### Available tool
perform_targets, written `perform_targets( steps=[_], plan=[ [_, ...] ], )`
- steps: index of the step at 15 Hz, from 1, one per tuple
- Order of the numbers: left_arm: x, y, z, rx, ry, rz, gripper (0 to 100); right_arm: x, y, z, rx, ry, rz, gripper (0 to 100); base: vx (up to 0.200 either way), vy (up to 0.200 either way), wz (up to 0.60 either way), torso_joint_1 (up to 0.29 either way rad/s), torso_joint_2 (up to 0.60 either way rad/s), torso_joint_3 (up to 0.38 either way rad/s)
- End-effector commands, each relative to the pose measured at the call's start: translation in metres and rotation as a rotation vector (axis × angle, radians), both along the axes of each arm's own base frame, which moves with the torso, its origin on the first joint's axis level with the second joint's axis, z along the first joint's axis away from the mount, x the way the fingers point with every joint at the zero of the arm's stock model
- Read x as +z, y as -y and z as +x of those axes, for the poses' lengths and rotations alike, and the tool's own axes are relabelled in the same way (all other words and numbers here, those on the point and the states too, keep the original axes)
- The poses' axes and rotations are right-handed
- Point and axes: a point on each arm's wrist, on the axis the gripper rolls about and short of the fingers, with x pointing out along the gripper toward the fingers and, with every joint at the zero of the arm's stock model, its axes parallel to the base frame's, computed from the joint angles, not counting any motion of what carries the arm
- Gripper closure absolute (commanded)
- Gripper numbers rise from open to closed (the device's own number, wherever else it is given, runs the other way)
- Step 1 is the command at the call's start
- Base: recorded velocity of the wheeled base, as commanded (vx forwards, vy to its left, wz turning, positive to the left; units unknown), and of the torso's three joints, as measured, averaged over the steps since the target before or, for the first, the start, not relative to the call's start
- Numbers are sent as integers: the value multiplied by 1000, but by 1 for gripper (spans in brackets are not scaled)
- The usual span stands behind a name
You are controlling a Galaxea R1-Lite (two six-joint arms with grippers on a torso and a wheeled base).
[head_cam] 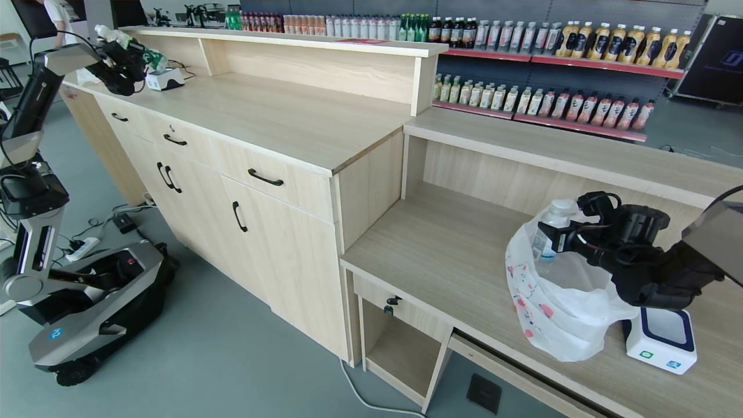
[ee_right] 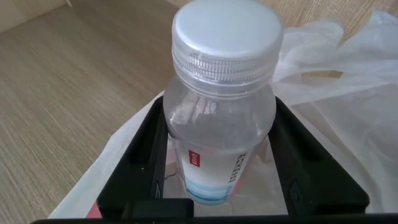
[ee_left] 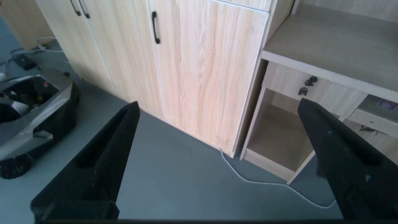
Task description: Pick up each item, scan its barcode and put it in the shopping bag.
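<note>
The long wooden surface (head_cam: 441, 249) in front of me carries the shopping bag (head_cam: 551, 313), which slumps with its mouth open upward. The white scanner (head_cam: 662, 342) stands just beside it on the side nearer my right arm. My right end effector (head_cam: 554, 238) is pinching the clear water bottle (ee_right: 221, 124) from both sides of its body, below the cap (ee_right: 227, 31). The bottle stands upright with its long axis vertical, and its base hangs at the bag's mouth with white plastic spread beneath and around it. So the bag lies straight below the bottle, and I judge the drop calls for a short lowering along that axis before I let go. My right arm is the nearer one by far. My left end effector (ee_left: 217, 109) is spread wide with nothing between its fingers, and it is held high, above the level of the table top, well apart from the bag.
</note>
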Motion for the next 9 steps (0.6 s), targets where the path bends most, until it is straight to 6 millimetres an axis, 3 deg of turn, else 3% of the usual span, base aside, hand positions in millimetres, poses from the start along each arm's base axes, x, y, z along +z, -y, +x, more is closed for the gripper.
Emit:
perform_targets(
  steps=[1, 7, 8, 9],
  plan=[
    [0, 0, 0, 0, -2, 0, 0, -7, 1, -1, -1, -21, 1, 100, 0, 0, 0, 0, 0, 0],
    [0, 0, 0, 0, -2, 0, 0, -16, 4, -4, 27, -47, -12, 100, 0, 0, 0, 0, 0, 0],
    [0, 0, 0, 0, -2, 0, 0, -17, 4, -5, 31, -52, -13, 0, 0, 0, 0, 0, 0, 0],
    [0, 0, 0, 0, -2, 0, 0, -17, 4, -6, 32, -54, -12, 0, 0, 0, 0, 0, 0, 0]
  ],
)
